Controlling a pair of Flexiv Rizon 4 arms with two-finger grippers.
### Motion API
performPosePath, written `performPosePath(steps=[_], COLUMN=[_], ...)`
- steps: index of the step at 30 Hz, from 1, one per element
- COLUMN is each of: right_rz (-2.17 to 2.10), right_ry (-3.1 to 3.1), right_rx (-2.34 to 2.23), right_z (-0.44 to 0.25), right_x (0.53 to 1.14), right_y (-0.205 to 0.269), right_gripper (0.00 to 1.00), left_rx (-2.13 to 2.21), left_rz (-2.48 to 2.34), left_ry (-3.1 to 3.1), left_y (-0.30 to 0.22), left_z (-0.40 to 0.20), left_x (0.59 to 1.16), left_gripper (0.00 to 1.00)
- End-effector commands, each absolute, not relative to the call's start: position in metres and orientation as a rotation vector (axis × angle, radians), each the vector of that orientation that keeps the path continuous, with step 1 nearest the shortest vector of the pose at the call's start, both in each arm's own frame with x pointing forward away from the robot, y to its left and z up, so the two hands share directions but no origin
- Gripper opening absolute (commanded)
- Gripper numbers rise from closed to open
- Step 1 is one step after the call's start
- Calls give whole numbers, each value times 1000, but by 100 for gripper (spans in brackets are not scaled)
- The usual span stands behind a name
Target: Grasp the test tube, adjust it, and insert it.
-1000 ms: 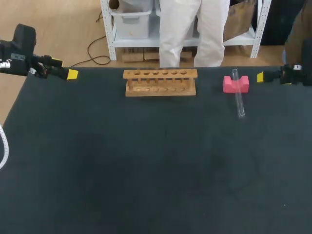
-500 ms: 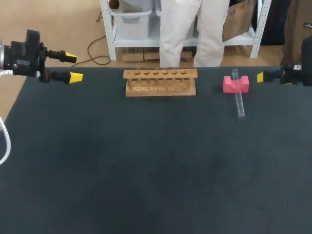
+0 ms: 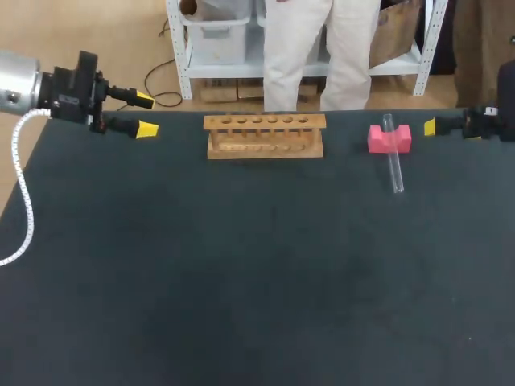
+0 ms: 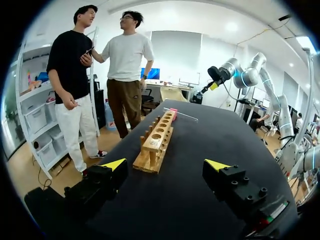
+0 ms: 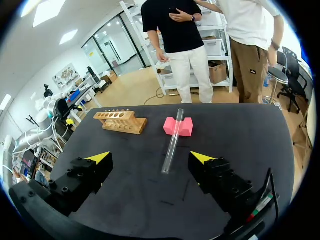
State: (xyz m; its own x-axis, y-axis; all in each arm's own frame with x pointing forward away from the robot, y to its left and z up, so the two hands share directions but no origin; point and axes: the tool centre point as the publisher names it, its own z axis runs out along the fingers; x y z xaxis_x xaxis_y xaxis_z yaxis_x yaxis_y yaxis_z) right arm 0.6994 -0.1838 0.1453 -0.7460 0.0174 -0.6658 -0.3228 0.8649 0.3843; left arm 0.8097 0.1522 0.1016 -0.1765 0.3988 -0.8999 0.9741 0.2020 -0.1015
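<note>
A clear glass test tube (image 3: 394, 161) lies with its far end resting in the notch of a pink block (image 3: 389, 138) at the back right of the black table. A wooden rack (image 3: 265, 136) with a row of holes stands at the back middle. My right gripper (image 3: 430, 126) hovers open at the table's right edge, beside the pink block; in its wrist view the test tube (image 5: 172, 141) and pink block (image 5: 178, 126) lie ahead of the open right gripper (image 5: 151, 157). My left gripper (image 3: 145, 114) is open at the back left, with the rack (image 4: 156, 141) ahead of the left gripper (image 4: 166, 164).
The black table (image 3: 241, 273) stretches wide in front of the rack and the tube, with nothing else standing on it. A white cable (image 3: 22, 201) hangs from my left arm over the table's left edge.
My left arm has swung to the right toward the rack, and its gripper has turned so both yellow tips show. The right arm, tube and rack have not moved.
</note>
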Motion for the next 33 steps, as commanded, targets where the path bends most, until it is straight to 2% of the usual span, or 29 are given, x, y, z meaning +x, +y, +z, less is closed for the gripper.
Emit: performPosePath(steps=[1, 18, 26, 33], right_rz=[625, 625, 281, 207], right_ry=[2343, 2343, 2406, 2340], right_rx=[-215, -215, -164, -143], right_z=[147, 147, 137, 126], right_x=[698, 698, 720, 730], right_y=[-183, -183, -186, -177], right_gripper=[100, 100, 100, 100], left_rx=[1352, 1335, 1335, 1335], left_rz=[-1023, -1014, -1014, -1014], left_ry=[1681, 1673, 1673, 1673], left_y=[150, 150, 150, 150], left_z=[96, 95, 95, 95], left_x=[819, 821, 821, 821], left_gripper=[100, 100, 100, 100])
